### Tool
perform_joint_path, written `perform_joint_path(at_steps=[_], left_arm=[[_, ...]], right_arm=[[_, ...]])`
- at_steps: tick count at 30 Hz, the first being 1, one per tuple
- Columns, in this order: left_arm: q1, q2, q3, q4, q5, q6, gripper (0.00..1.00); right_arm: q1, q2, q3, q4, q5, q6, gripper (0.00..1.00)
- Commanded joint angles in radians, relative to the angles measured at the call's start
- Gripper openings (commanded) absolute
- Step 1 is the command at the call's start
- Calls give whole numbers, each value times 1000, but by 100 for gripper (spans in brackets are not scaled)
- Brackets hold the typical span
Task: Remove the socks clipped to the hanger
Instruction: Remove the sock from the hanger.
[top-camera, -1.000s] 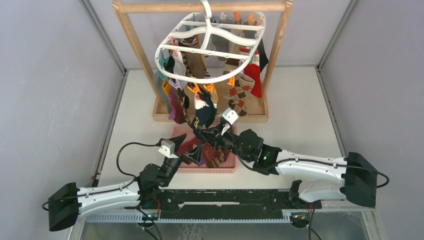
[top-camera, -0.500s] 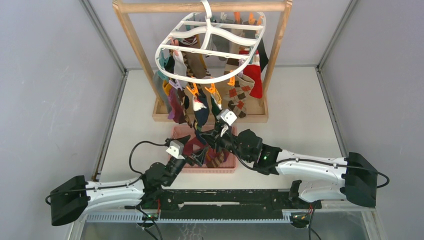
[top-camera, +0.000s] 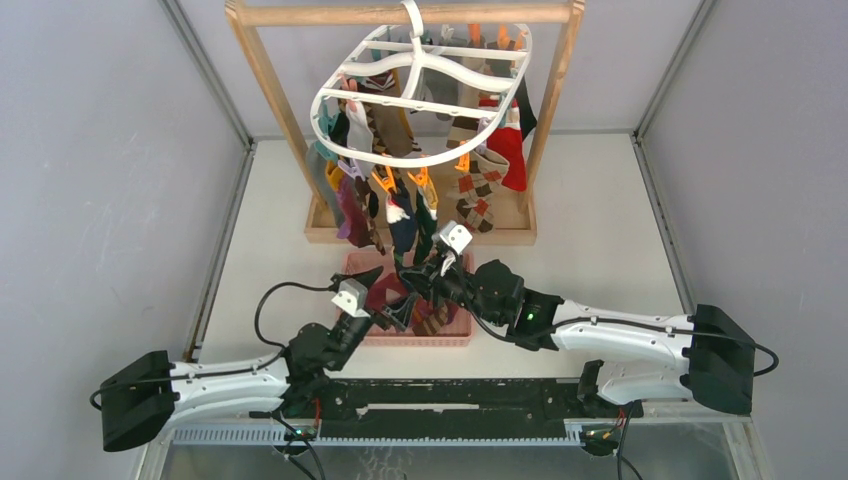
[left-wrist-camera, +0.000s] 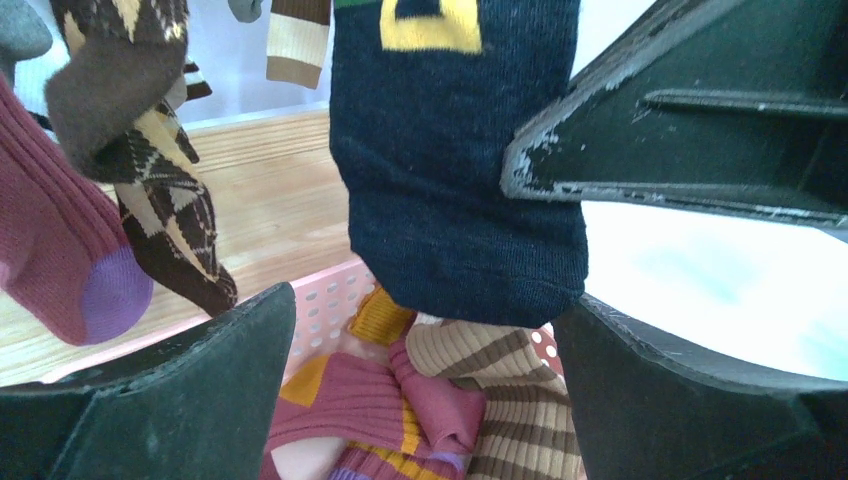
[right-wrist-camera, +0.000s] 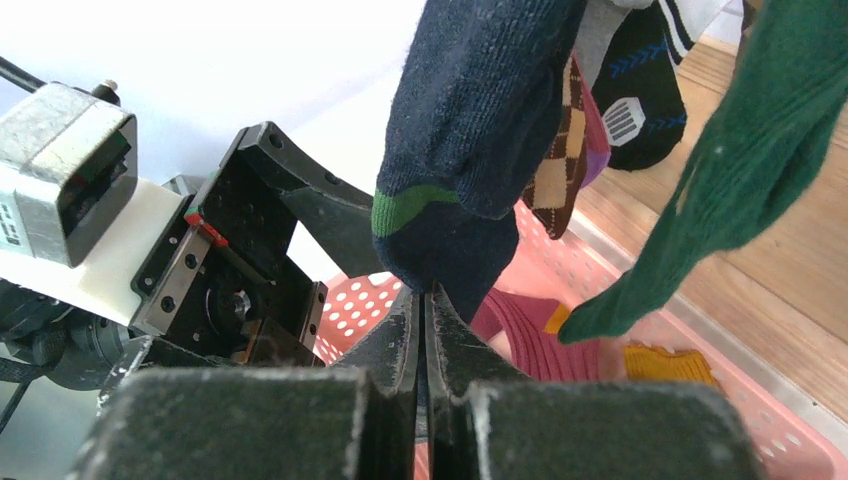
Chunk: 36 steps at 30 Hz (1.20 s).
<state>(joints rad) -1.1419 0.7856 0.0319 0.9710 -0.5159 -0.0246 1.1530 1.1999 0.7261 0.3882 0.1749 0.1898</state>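
Note:
The white oval hanger (top-camera: 335, 92) hangs from a wooden bar, with several socks (top-camera: 480, 190) clipped under it. A navy sock (top-camera: 403, 228) with a green stripe (right-wrist-camera: 470, 110) hangs at its front. My right gripper (top-camera: 414, 284) (right-wrist-camera: 428, 292) is shut on that sock's toe, above the pink basket. My left gripper (top-camera: 396, 312) (left-wrist-camera: 425, 300) stands open just below and in front of the same navy sock (left-wrist-camera: 450, 180), and the toe dips between its fingers (left-wrist-camera: 190, 370) without touching them. The right gripper's black finger (left-wrist-camera: 690, 120) presses the sock's side.
The pink perforated basket (top-camera: 455, 338) (left-wrist-camera: 320, 305) below both grippers holds loose maroon, mustard and beige striped socks (left-wrist-camera: 520, 400). The wooden frame stand (top-camera: 268, 95) rises behind it. A green sock (right-wrist-camera: 740, 170) dangles right of the navy one. Grey walls close in on both sides.
My left arm is still at the basket, under the navy sock. The navy sock, stretched towards the right gripper a second ago, now hangs straighter. Both grippers kept their states.

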Motion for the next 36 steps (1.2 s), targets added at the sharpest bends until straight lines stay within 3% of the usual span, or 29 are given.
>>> perform_joint_path(at_steps=[1, 6, 8, 11, 15, 19, 23, 26, 29, 36], left_arm=[[5, 5, 69, 57, 22, 23, 100], [5, 11, 91, 46, 18, 23, 100], [7, 20, 102, 43, 11, 45, 93], [7, 35, 112, 37, 6, 53, 70], [7, 52, 131, 22, -8, 55, 27], [7, 58, 138, 14, -17, 57, 11], [6, 55, 134, 11, -26, 57, 8], [7, 53, 133, 1, -39, 57, 8], [7, 52, 132, -5, -52, 58, 8], [7, 35, 150, -56, -104, 58, 8]], right_arm=[[4, 0, 1, 22, -11, 20, 3], [4, 7, 1, 21, -15, 19, 3], [4, 6, 0, 18, -15, 19, 3], [4, 4, -1, 14, -17, 18, 3], [4, -4, -8, 17, -14, 16, 3], [4, -8, -8, 11, -14, 14, 3], [4, -17, -13, 7, -7, 14, 9], [2, -31, -16, -2, 7, 13, 27], [3, -52, -16, -17, 26, 7, 39], [30, -136, -12, -63, 102, -26, 53]])
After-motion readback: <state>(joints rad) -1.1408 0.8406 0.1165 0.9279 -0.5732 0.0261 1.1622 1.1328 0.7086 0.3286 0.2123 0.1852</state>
